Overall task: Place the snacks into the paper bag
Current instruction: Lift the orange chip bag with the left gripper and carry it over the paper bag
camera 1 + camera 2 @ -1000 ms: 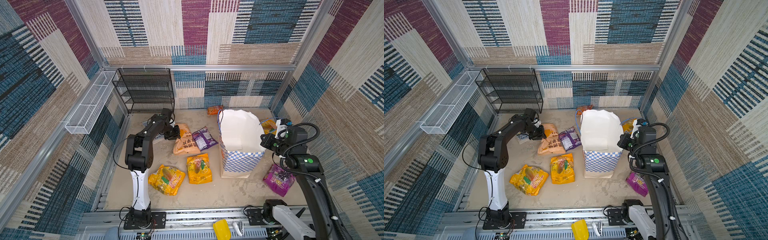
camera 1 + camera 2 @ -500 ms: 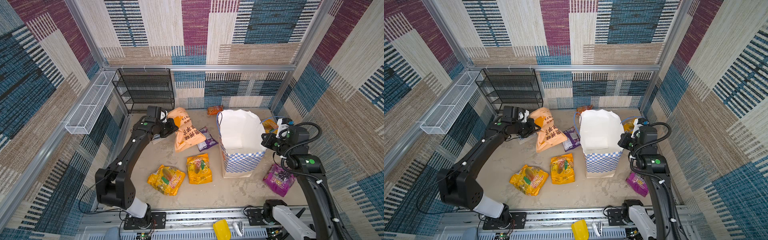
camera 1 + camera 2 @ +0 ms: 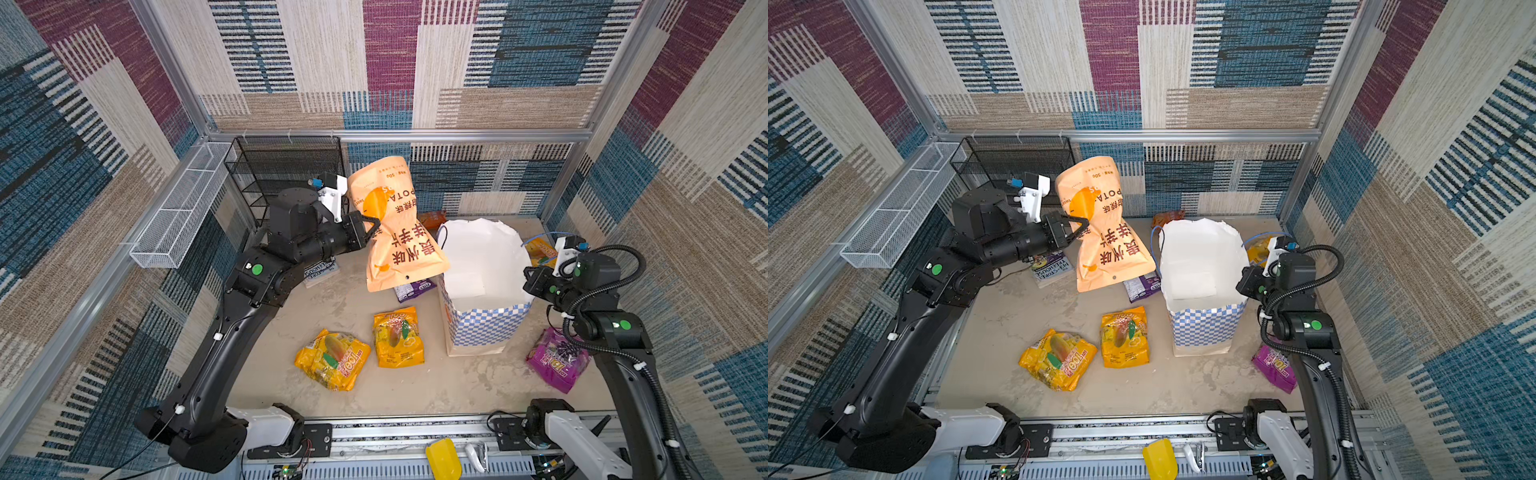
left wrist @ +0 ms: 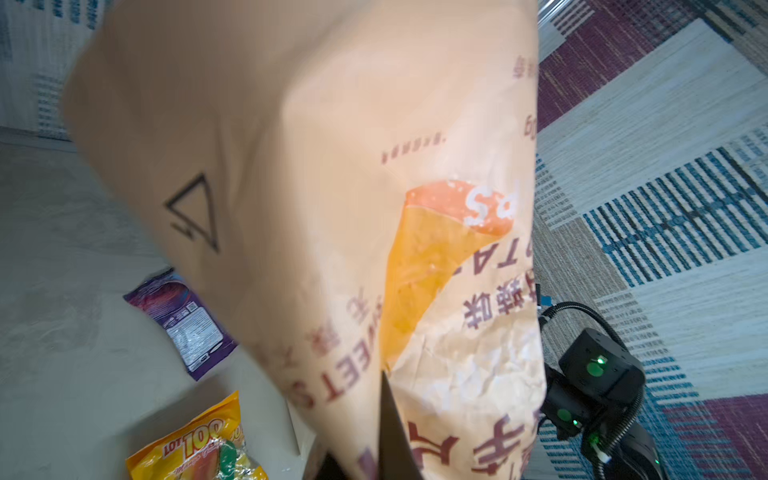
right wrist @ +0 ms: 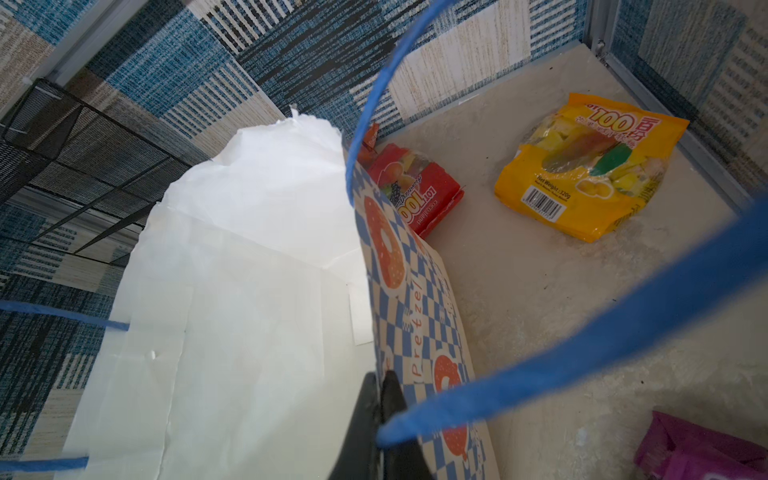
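In both top views the left hand [image 3: 369, 226] is closed on the pale orange packet [image 3: 399, 241]; a second ago this packet lay on the desk [image 3: 415, 390], now it hangs in the air just beside the mouth of the paper bag [image 3: 484, 328]; so the pick is done and, we think, only the carry and the drop remain; in the left wrist view the packet fills the picture; in the right wrist view the right hand [image 5: 380, 399] is closed on the bag's rim.
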{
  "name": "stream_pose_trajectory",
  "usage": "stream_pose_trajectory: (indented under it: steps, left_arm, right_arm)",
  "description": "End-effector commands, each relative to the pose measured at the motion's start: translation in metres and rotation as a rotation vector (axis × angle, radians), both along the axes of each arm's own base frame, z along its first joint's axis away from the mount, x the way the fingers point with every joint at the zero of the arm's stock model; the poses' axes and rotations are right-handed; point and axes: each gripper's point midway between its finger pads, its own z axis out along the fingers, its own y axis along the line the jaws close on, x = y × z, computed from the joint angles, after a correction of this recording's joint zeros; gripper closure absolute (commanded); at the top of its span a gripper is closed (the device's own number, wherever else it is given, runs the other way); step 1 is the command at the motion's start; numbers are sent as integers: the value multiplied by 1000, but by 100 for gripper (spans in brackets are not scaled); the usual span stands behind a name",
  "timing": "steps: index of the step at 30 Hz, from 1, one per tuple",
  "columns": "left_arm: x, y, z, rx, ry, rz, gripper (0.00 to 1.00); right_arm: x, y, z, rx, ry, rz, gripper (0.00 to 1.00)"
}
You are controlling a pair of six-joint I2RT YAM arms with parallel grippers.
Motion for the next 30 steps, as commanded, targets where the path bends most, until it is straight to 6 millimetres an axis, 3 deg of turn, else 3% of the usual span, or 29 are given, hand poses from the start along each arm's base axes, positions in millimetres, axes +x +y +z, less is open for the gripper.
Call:
stream_pose_trajectory:
  steps: [1,4,9,13,16,19,30]
  left_arm:
    - [-1,-17,32,1,-108,-2,92]
    - [-5,-50,42,26,-142,-56,90]
    - [4,-111,25,97,-114,-121,92]
    - [8,-142,4,174,-101,-111,93]
    - [15,-157,-17,254,-90,-71,95]
    - [14,-170,-26,374,-164,-34,94]
    - [34,-206,-70,483,-178,12,93]
  right_arm:
    - [4,-2,4,-10,-22,-12,100]
    - [5,-2,4,-7,-19,-11,100]
    - [6,-2,1,0,-12,-15,100]
    - [7,-2,2,9,-14,-17,100]
    - [7,-3,1,15,-15,-25,100]
    - [7,-2,-2,18,-9,-25,100]
    - [6,-1,-9,48,-3,-39,100]
